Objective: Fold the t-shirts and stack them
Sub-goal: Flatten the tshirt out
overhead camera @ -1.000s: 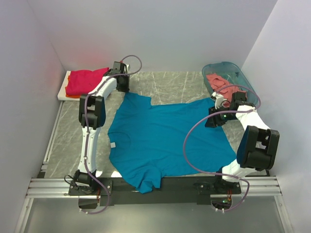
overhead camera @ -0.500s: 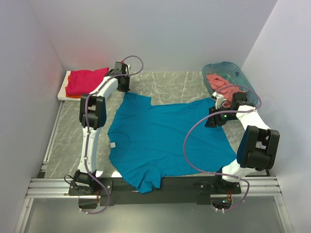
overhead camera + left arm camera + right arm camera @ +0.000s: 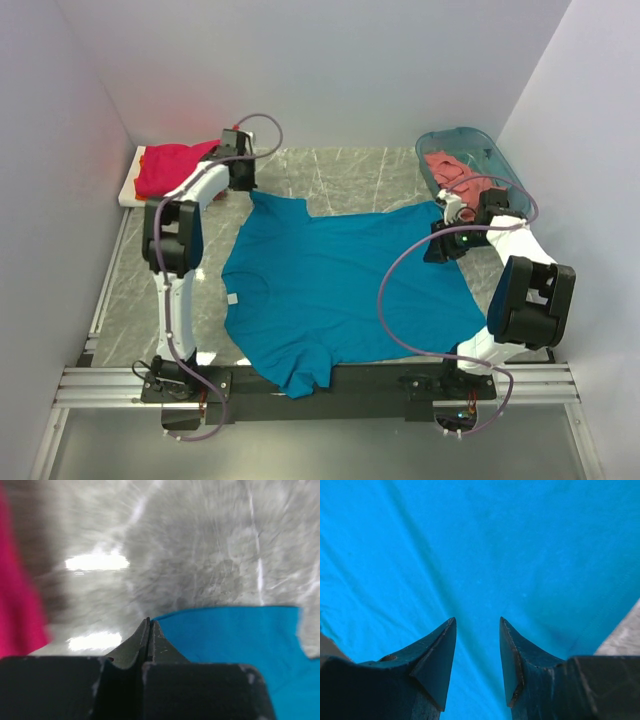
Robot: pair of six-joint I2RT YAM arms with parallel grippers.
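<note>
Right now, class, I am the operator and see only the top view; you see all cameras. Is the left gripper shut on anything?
Observer: Yes. The left gripper is shut, its tips at the edge of the teal shirt, seemingly pinching it.
Operator: And the right gripper?
Observer: The right gripper is open and holds nothing.
Operator: What lies below it?
Observer: Only teal shirt, with a sliver of table at one side.

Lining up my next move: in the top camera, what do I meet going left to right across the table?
white board → magenta-red t-shirt → left gripper → teal-blue t-shirt → teal basket, with the salmon-pink t-shirt inside it.
</note>
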